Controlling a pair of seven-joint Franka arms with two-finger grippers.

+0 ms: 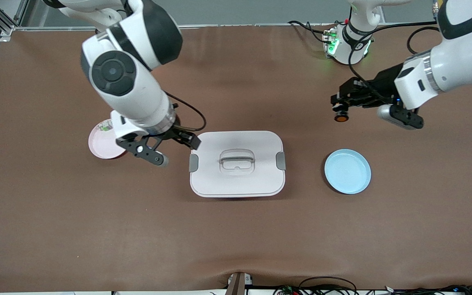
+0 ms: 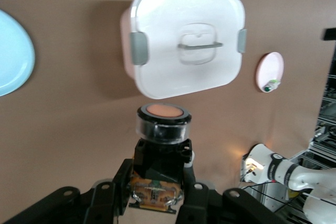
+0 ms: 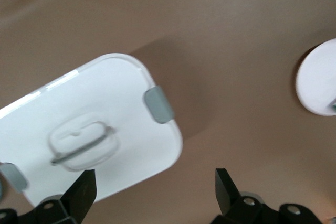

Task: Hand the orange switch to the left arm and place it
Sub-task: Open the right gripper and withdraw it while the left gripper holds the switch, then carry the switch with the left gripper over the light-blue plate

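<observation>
The orange switch (image 1: 341, 115), a small black cylinder with an orange cap, is held in my left gripper (image 1: 339, 107), up in the air over bare table, above the blue plate's side toward the robots' bases. In the left wrist view the switch (image 2: 163, 129) sits between the fingers of the gripper (image 2: 157, 190), cap pointing away. The white box (image 1: 236, 182) with grey latches stands mid-table; it also shows in the left wrist view (image 2: 157, 61) and the right wrist view (image 3: 121, 103). My right gripper (image 1: 180, 140) is open and empty, over the box's edge toward the right arm's end; it also shows in its wrist view (image 3: 155, 192).
A blue plate (image 1: 347, 171) lies beside the box toward the left arm's end. A pink plate (image 1: 100, 145) with a small green-and-silver component (image 1: 105, 127) lies toward the right arm's end, partly under the right arm.
</observation>
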